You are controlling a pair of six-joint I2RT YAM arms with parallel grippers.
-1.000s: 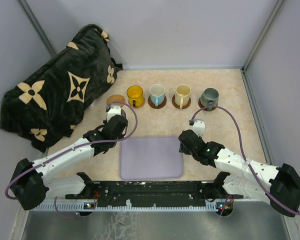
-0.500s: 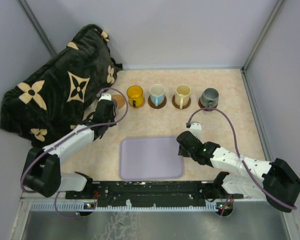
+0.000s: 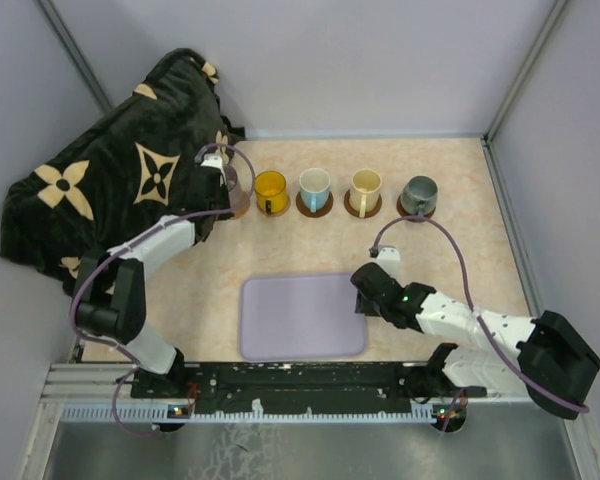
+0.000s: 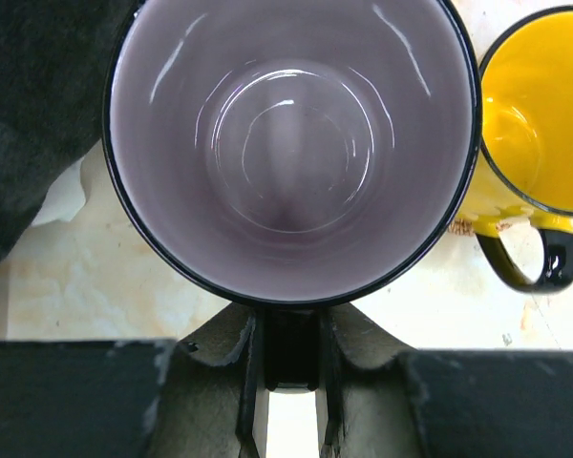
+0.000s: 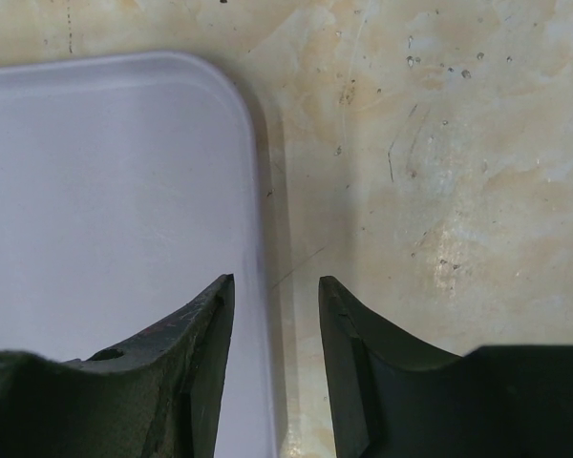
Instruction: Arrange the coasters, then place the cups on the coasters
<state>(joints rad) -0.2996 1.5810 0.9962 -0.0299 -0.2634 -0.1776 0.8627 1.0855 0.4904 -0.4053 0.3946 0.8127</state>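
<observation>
My left gripper (image 3: 223, 178) (image 4: 288, 334) is shut on the black handle of the purple-grey cup (image 3: 235, 190) (image 4: 291, 143), at the left end of the row over a tan coaster (image 3: 242, 207) that is mostly hidden. I cannot tell whether the cup rests on it. Right beside it stands the yellow cup (image 3: 270, 190) (image 4: 540, 124). The white and blue cup (image 3: 315, 185), the cream cup (image 3: 366, 185) and the dark grey-green cup (image 3: 420, 192) each stand on a brown coaster (image 3: 315, 210). My right gripper (image 3: 365, 290) (image 5: 277, 286) is open and empty, low over the tray's right edge.
The lavender tray (image 3: 302, 316) (image 5: 105, 191) lies near the front, between the arms. A dark flower-patterned blanket (image 3: 110, 180) (image 4: 29, 95) is heaped at the far left, close against the purple-grey cup. Grey walls enclose the table on three sides.
My left arm has carried the purple-grey cup away from the tray's left corner to the far left end of the row. The right gripper has drawn back a little along the tray's edge.
</observation>
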